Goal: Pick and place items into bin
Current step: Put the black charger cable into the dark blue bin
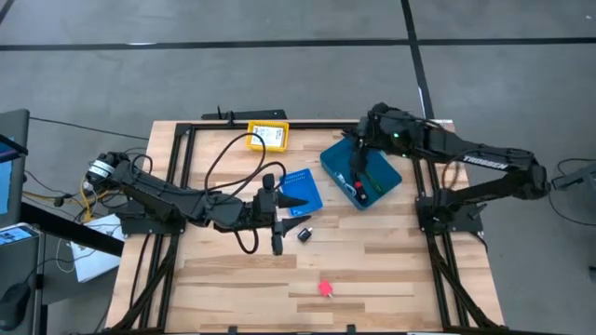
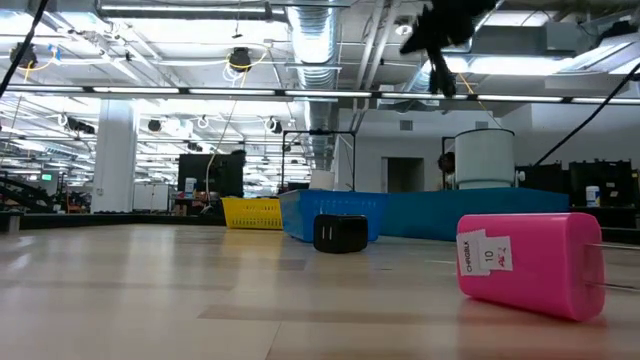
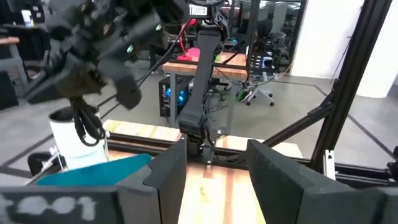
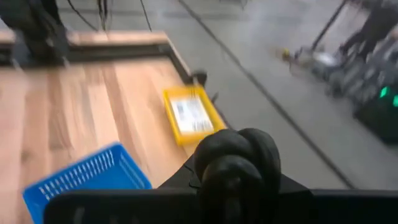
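Observation:
My right gripper (image 1: 359,160) hovers over the teal bin (image 1: 328,158), shut on a bundled black cord (image 4: 236,158). The bin has red and black pieces in it. My left gripper (image 1: 291,231) is raised near the table's middle, pointing level toward the right side. Its fingers (image 3: 166,180) are open with nothing between them. A small black block (image 1: 304,234) lies flat on the wood just beyond it. A pink block (image 1: 326,288) with a white label (image 2: 488,256) lies on its side near the front edge. My right gripper has the black cord bundle between its shut fingers, and the coils (image 4: 231,149) bulge out past them and hide the place of contact. A loop of cord (image 3: 84,127) hangs slack below the gripper, lifted clear above the teal bin.
A blue mesh basket (image 1: 300,189) stands left of the bin. A yellow box (image 1: 267,137) lies at the far edge. Black cables (image 1: 223,154) loop over the table's left half. Metal frame posts (image 1: 438,209) stand at the table's sides. Bare wood lies along the front.

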